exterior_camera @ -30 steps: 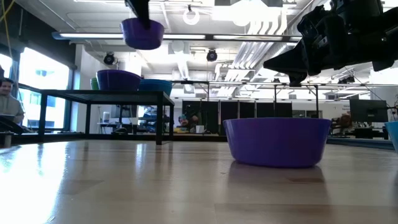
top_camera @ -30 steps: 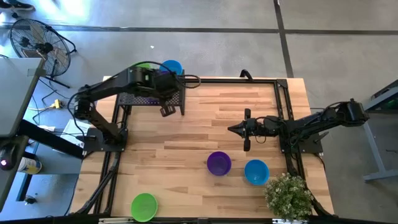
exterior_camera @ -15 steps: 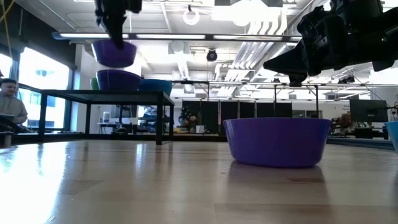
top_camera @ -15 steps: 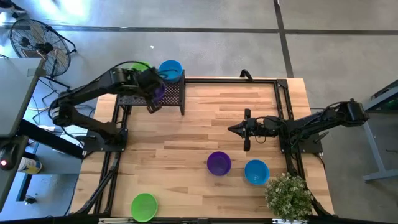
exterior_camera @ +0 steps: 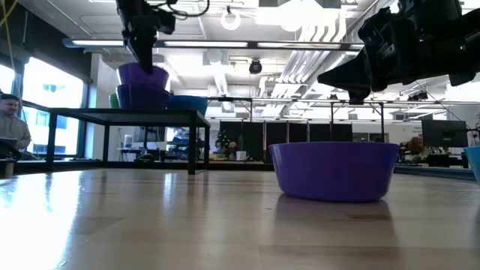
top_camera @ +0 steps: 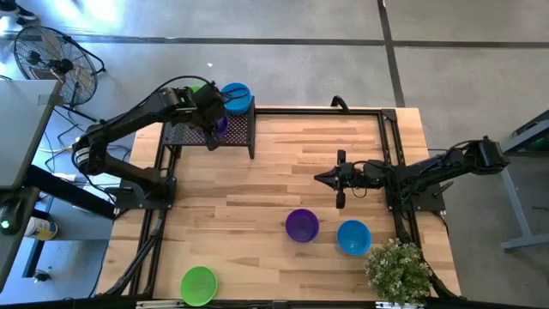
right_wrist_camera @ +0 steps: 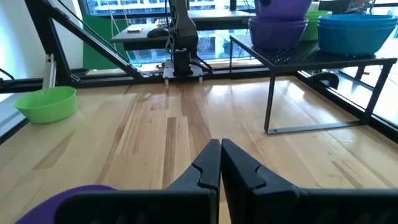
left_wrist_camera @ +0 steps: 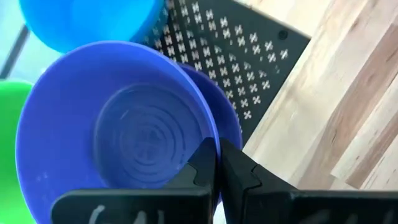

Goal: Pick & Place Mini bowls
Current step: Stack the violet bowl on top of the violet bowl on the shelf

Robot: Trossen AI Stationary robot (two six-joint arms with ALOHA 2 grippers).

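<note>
Since a second ago we are bringing the left gripper (left_wrist_camera: 217, 163) down from above the black mesh rack (top_camera: 236, 129), and the purple mini bowl (left_wrist_camera: 118, 127) pinched by its rim between the closed fingers is now nesting into another purple bowl (exterior_camera: 139, 96) directly beneath. We are placing; next we judge the fingers must part and lift straight up. The right gripper (right_wrist_camera: 220, 163) is waiting mid-table, fingers together on nothing, with a purple bowl (top_camera: 302, 225) and blue bowl (top_camera: 353, 237) near it.
</note>
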